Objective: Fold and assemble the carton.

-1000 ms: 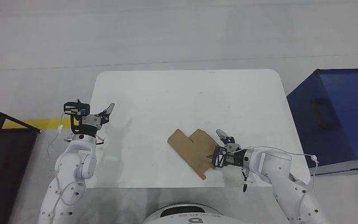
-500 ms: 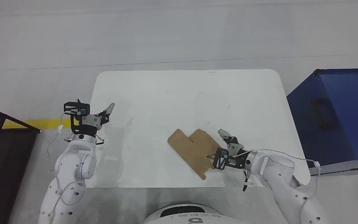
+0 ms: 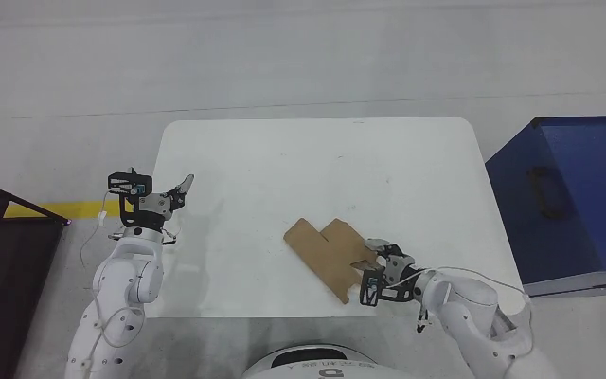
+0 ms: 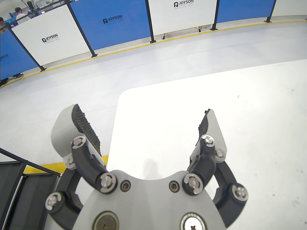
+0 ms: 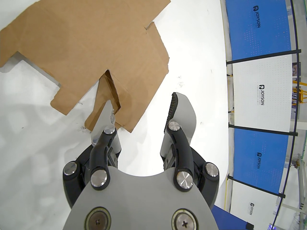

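Observation:
The carton (image 3: 325,251) is a flat brown cardboard blank lying on the white table (image 3: 284,161), right of centre near the front. In the right wrist view the carton (image 5: 91,39) shows its cut flaps and creases. My right gripper (image 3: 368,273) is at the carton's near right corner and is closing, partly open (image 5: 141,107). One of its fingers (image 5: 106,113) rests at the slit beside a small flap, and the other finger (image 5: 178,111) is over bare table. My left gripper (image 3: 180,187) is open (image 4: 141,113) at the table's left edge, far from the carton, holding nothing.
A blue bin (image 3: 554,204) stands on the floor to the right of the table. A dark frame (image 3: 24,256) and a yellow floor line lie to the left. Blue and white partition panels (image 4: 115,20) ring the room.
My right gripper has shifted toward the table's front edge along the carton's near corner and turned somewhat. The carton and the left arm have stayed put.

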Robot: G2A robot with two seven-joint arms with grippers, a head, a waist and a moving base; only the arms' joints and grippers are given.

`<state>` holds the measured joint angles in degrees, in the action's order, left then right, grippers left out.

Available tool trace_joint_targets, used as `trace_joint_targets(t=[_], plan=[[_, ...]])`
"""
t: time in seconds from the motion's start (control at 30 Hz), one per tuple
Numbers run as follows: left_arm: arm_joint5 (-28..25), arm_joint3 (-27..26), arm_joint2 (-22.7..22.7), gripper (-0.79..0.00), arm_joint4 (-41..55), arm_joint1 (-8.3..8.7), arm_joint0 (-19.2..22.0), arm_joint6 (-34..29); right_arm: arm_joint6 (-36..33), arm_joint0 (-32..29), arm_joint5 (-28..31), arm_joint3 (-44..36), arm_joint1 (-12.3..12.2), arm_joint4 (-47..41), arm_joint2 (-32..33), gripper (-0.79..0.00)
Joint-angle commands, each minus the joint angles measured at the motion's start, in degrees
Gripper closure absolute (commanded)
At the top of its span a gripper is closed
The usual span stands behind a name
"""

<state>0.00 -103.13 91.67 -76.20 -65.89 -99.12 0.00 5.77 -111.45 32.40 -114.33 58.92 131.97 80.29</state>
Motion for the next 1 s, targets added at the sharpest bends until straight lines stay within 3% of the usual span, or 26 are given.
trace_joint_targets(t=[0.0,0.53,0.7,0.8,0.9,0.97], plan=[[0.00,0.00,0.00,-0.785,0.00,0.00,0.00,0.00,0.02,-0.24,-0.29,-0.25,-0.08,0.74,-0.26,-0.474],[0.00,0.00,0.00,-0.785,0.00,0.00,0.00,0.00,-0.65,4.11,-2.54,2.72,0.21,4.30,-7.27,-0.372],[0.00,0.00,0.00,-0.785,0.00,0.00,0.00,0.00,-0.39,5.51,-3.96,3.56,0.42,3.60,-8.91,-0.302],[0.00,0.00,0.00,-0.785,0.00,0.00,0.00,0.00,-0.94,6.88,-6.10,5.45,0.72,3.71,-10.46,-0.212],[0.00,0.00,0.00,-0.785,0.00,0.00,0.00,0.00,-1.58,8.15,-9.48,7.06,1.13,3.70,-12.14,0.000],[0.00,0.00,0.00,-0.785,0.00,0.00,0.00,0.00,-1.76,8.57,-13.07,7.40,1.36,3.58,-12.59,0.000]])
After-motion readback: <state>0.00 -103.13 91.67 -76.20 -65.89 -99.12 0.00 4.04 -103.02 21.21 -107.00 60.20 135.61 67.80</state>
